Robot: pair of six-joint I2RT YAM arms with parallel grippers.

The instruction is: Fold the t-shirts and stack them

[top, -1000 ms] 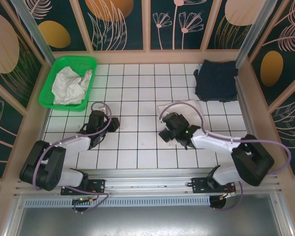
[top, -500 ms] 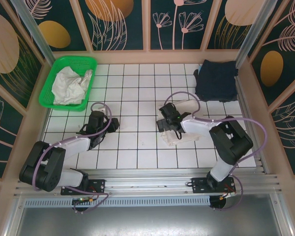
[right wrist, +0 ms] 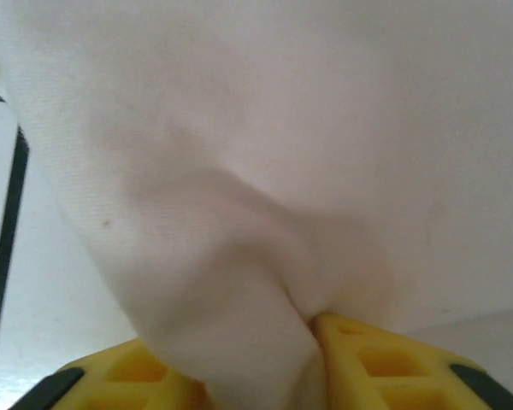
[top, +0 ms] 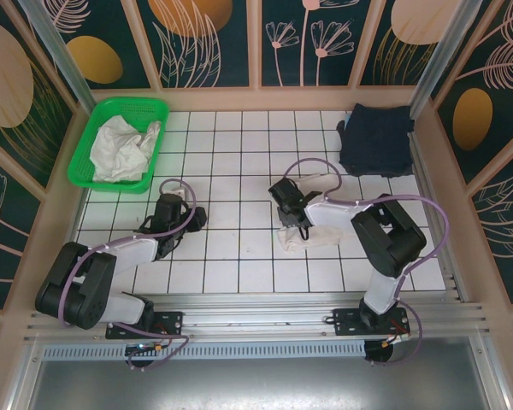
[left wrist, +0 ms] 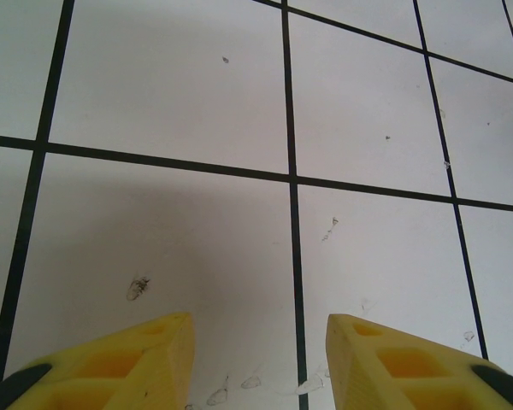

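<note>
1. Between the fingers of the right gripper (right wrist: 239,346): a fold of the white shirt (right wrist: 265,171), not yet pinched tight, rest spreading ahead.
2. Over bare tile (left wrist: 154,102), the left gripper (left wrist: 256,333) sits half open, shirt off to its right.

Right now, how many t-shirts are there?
3: crumpled white t-shirt in the green basket; folded white t-shirt in the right gripper; navy t-shirt far right. More may hide.

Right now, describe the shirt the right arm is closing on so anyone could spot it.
On the white tiled table, look right of centre, beneath the right arm. The off-white cotton t-shirt there is being pinched in the right gripper, unlike the crumpled white shirt in the green mesh basket or the folded navy shirt.
</note>
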